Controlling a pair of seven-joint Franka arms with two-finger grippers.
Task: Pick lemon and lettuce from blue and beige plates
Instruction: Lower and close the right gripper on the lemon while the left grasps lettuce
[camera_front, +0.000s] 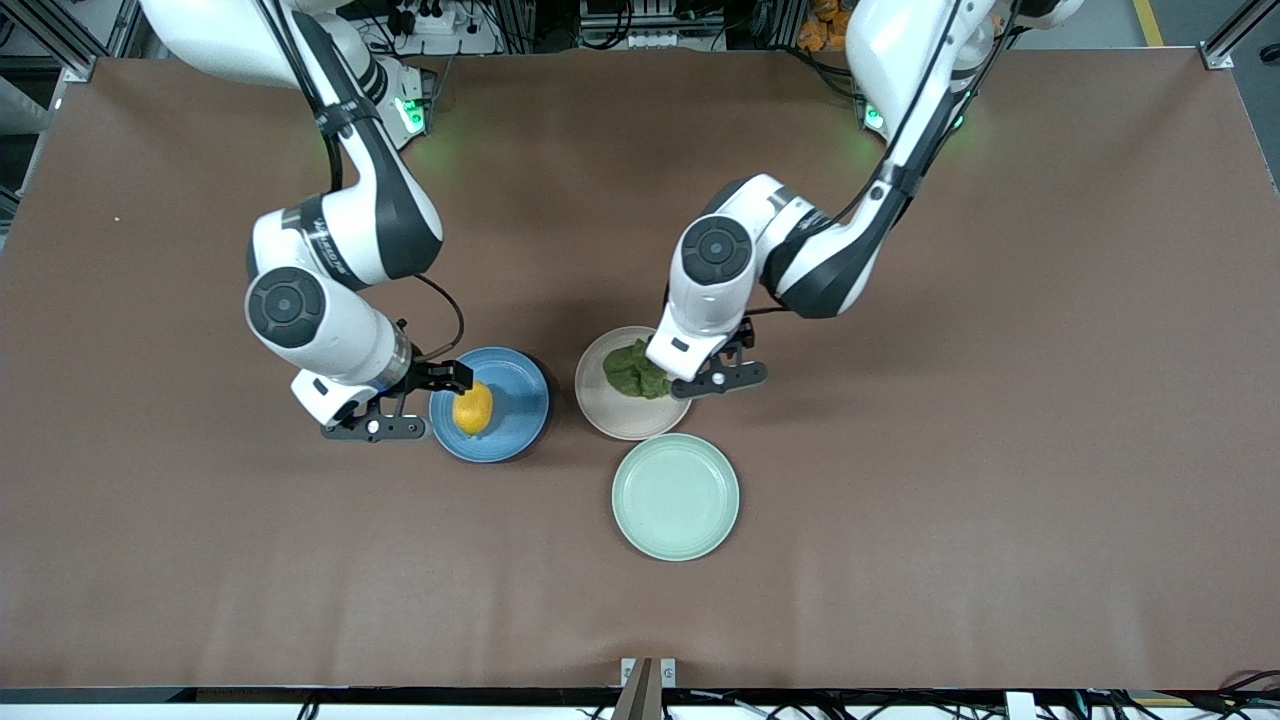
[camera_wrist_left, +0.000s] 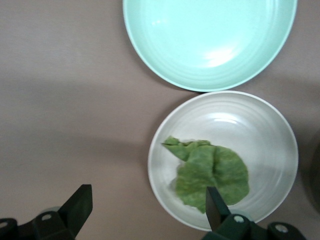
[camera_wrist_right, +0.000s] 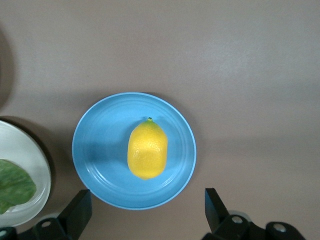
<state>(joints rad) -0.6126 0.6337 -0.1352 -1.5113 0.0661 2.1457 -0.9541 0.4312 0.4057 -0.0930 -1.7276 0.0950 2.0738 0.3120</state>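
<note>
Both sets of fingers are spread wide and hold nothing yet. My right gripper (camera_front: 415, 400) hangs over the edge of the blue plate (camera_front: 520, 405), on the side toward the right arm's end of the table. One finger (camera_wrist_right: 77, 210) shows at the plate's rim in the right wrist view, the other is over bare table. The lemon (camera_front: 473, 408) lies on its side in the middle of that plate, so I think I need to slide over a bit before going down, else the fingers won't sit on both sides of it.

My left gripper (camera_front: 715, 372) hangs over the edge of the beige plate (camera_front: 610, 420), toward the left arm's end. The lettuce (camera_front: 637, 369) lies flat and crumpled on that plate, off-center, close to the gripper. In the left wrist view one finger (camera_wrist_left: 215, 202) is over the leaf, the other over the table. A flat leaf is hard to pinch, so I'd aim for a raised fold.

The mint-green plate (camera_front: 676, 497) is empty, just beside the beige one and nearer the front cam. Prob the drop spot, but I can't be sure.
</note>
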